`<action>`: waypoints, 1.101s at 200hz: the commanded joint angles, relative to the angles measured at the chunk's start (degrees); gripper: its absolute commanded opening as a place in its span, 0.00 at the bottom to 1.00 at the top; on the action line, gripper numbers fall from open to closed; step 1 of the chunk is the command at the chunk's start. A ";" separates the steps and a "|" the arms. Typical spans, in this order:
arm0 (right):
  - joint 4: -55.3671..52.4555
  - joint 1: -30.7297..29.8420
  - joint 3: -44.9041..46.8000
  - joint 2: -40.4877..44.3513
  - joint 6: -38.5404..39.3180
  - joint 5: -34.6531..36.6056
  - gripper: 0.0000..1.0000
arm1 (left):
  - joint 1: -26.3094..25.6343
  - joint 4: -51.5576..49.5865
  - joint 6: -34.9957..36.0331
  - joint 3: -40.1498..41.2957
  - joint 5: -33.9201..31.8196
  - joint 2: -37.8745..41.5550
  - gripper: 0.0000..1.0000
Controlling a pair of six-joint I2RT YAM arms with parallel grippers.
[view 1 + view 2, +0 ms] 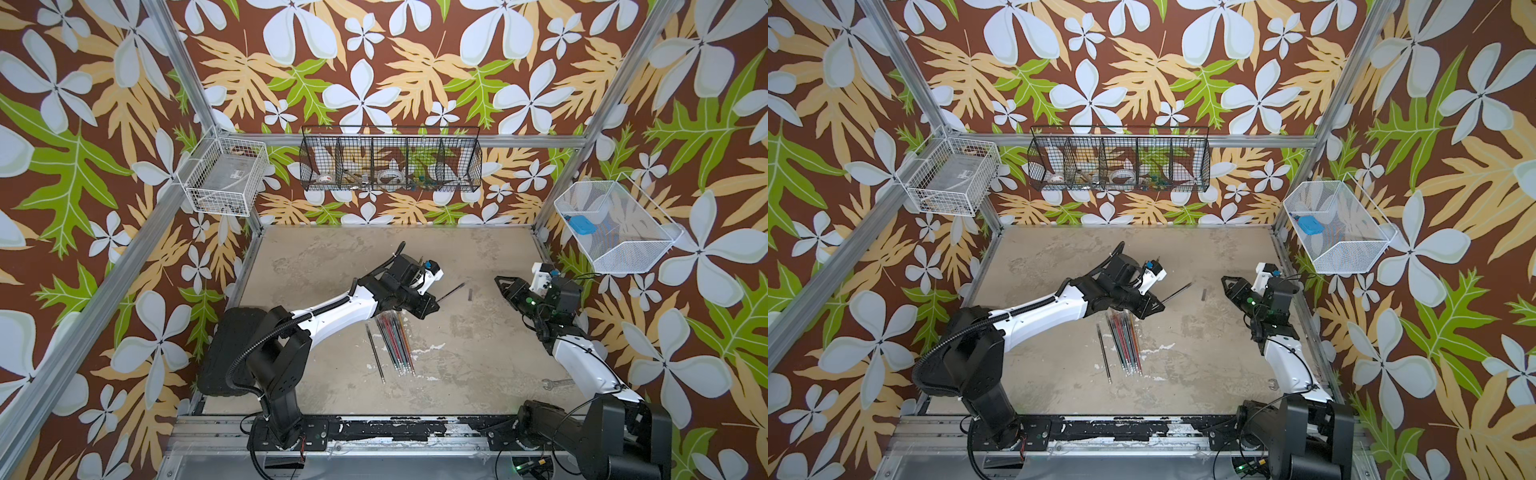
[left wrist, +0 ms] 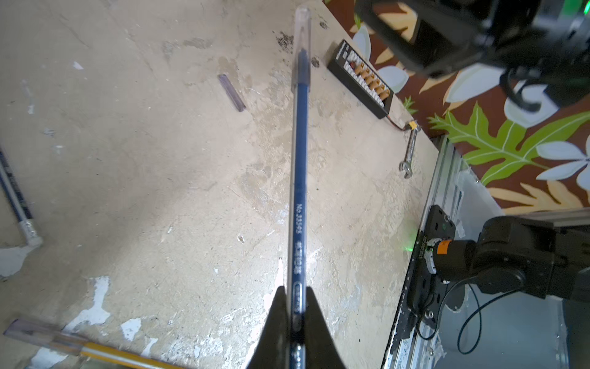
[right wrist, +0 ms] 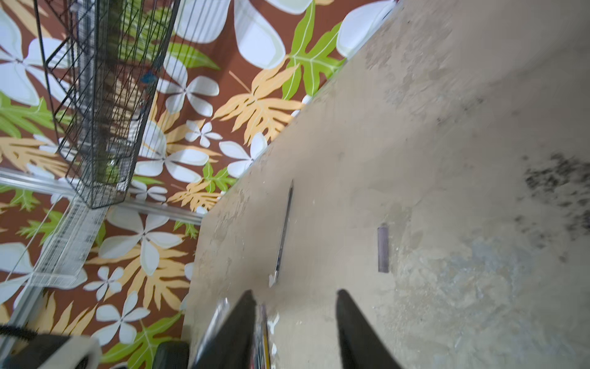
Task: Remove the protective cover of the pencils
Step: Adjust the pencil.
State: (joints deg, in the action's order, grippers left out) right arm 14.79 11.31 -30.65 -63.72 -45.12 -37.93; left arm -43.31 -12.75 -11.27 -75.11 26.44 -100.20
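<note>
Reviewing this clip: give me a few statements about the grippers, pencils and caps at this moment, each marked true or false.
1. The left gripper is shut on a dark pencil. True.
2. The right gripper holds a cap. False: it is open and empty.
3. A loose cap lies on the table between the two grippers. True.
4. The wrench sits in a wire basket. False: it lies on the table.
</note>
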 commanded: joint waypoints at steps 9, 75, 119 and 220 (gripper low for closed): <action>1.02 -4.56 -0.19 3.46 5.52 -6.55 0.66 | 1.52 6.84 -3.99 1.77 4.84 1.41 0.00; 10.29 -11.40 -1.48 0.03 -3.60 -7.68 0.61 | 1.57 8.83 -4.54 3.02 7.45 2.71 0.00; 12.17 -12.86 -5.00 -3.48 -6.83 -8.40 0.58 | 1.52 9.39 -4.65 3.22 8.84 3.25 0.00; 13.13 -13.99 -8.21 -7.40 -8.90 -6.97 0.00 | 0.58 9.59 -3.17 3.26 10.96 3.59 0.32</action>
State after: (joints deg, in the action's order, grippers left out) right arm 27.46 -2.61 -38.59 -71.26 -57.87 -46.39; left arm -42.61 -4.21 -14.66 -71.61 34.98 -97.14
